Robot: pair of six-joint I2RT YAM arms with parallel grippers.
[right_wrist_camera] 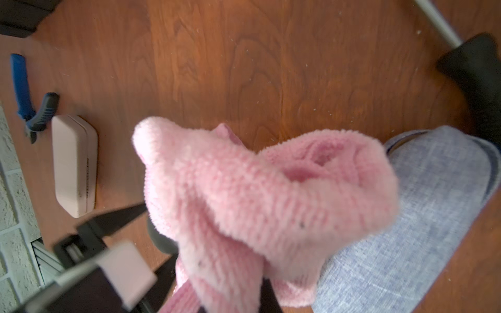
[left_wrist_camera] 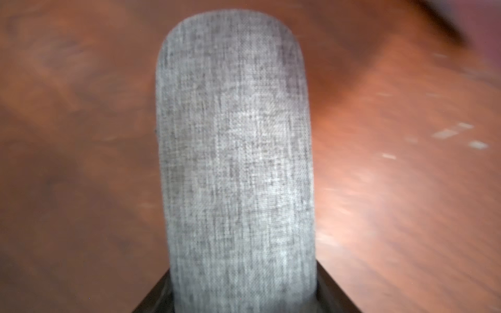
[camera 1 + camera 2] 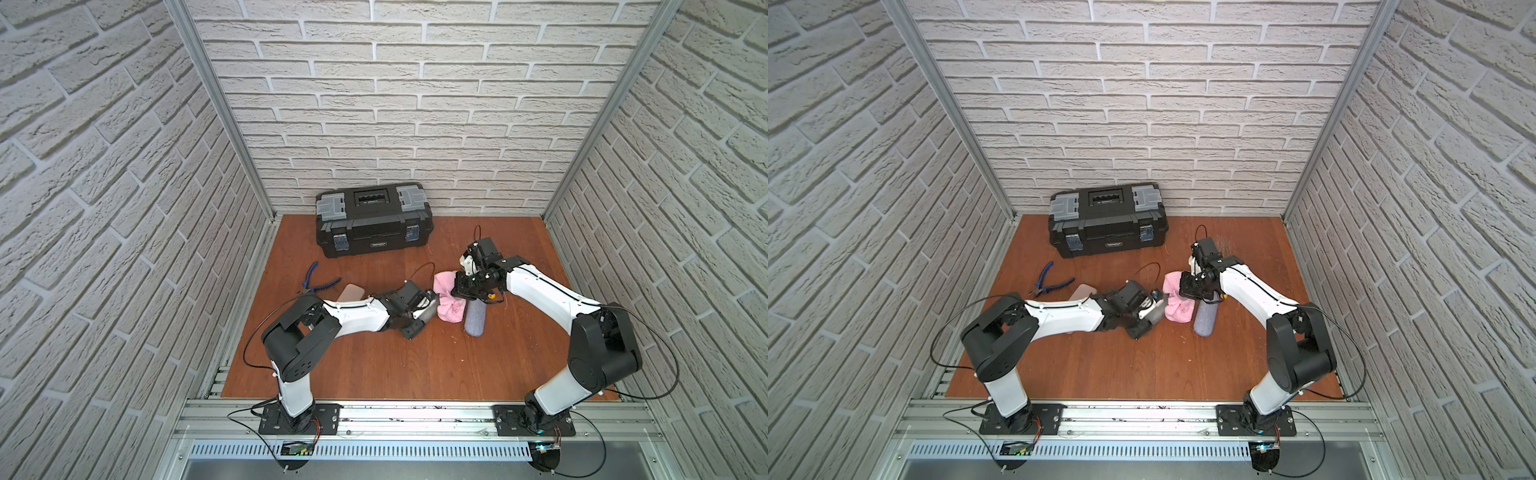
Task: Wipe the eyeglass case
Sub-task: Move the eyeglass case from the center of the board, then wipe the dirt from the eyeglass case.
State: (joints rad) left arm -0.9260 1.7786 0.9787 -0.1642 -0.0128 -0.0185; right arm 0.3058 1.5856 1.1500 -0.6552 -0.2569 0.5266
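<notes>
Left wrist | eyeglass case [image 2: 235,162] clamped between left jaws | right jaws grip cloth [image 1: 271,189] (pink)

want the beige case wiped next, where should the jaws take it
Probably across its narrow width, at the middle, coming straight down from above. The beige case lies flat on the table with two long, straight, parallel sides to pinch, and mid-length keeps clear of the pliers by one end.

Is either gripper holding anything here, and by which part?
Left gripper holds the grey eyeglass case by one end. Right gripper pinches the pink cloth at a bunched part.
</notes>
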